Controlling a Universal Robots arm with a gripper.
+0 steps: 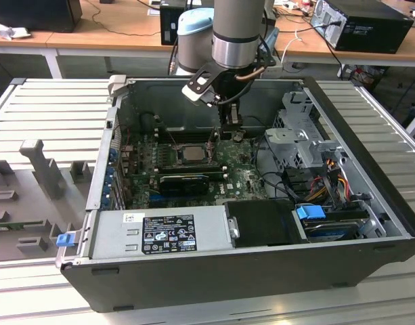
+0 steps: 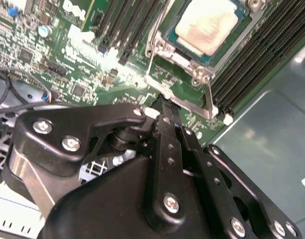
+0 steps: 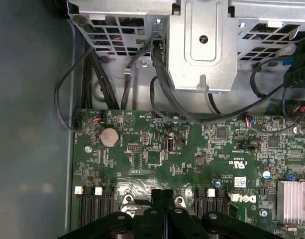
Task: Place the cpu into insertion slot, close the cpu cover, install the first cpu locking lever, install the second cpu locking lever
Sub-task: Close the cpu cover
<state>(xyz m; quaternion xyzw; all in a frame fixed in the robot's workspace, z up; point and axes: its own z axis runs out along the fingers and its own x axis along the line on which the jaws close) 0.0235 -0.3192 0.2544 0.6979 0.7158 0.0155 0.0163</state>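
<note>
the cpu (image 2: 207,25) sits in the insertion slot (image 2: 167,37). the fingers (image 2: 164,129) are closed together, tips at the open cpu cover (image 2: 207,97) edge.

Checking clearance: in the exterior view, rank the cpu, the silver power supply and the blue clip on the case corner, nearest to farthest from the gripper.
1. cpu, on the board beside the gripper.
2. power supply, along the case's near wall.
3. blue clip, corner at the exterior view's left.

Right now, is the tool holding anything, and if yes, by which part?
Nothing appears to be held: the black tool has its fingers shut together, empty, near the silvery square metal frame. The silver-grey square chip sits apart, untouched.
</note>
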